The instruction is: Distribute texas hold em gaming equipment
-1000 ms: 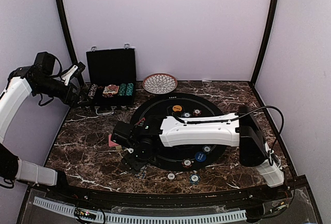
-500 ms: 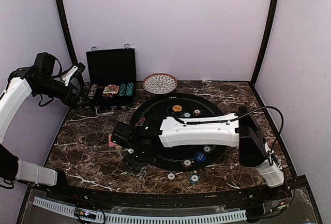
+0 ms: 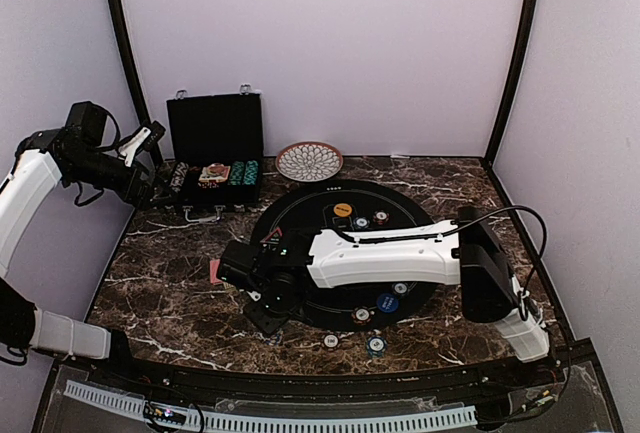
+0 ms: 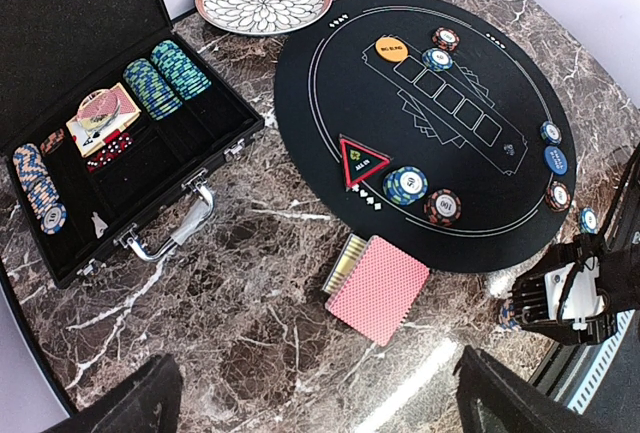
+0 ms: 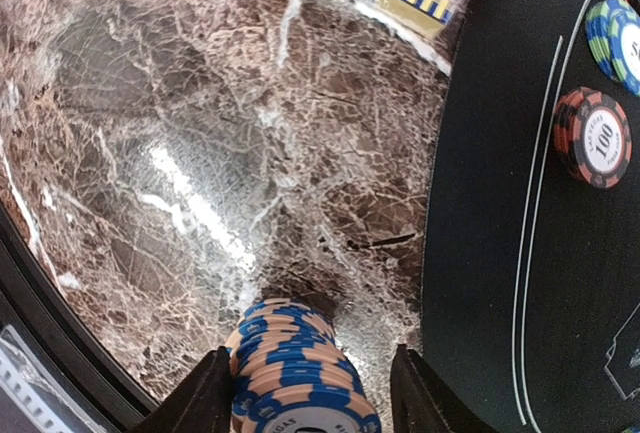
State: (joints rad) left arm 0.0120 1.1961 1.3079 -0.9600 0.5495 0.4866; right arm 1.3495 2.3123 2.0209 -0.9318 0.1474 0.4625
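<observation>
The left hand (image 4: 318,393) hangs spread wide and empty above the tabletop's (image 5: 200,153) left side, near the black case (image 3: 215,143). It threatens little unless it drops onto the case's rows of chips.

Further right lies the deck of red-backed cards (image 4: 380,288), on the marble just off the black mat (image 5: 500,283). The right arm's wrist reaches low close by it, so a careless sweep could fan the deck.

The main risk is at the right hand (image 5: 308,353). Its fingers (image 5: 212,393) flank a stack of orange-and-blue chips (image 5: 300,378) that stands on the marble beside the mat's edge, near the front rim. I cannot tell whether they are pressing it yet. A squeeze set too high or off-centre would likely shear the stack, leaving the lower chips behind or sending them rolling towards the rim or into the 100 chip (image 5: 592,138).
</observation>
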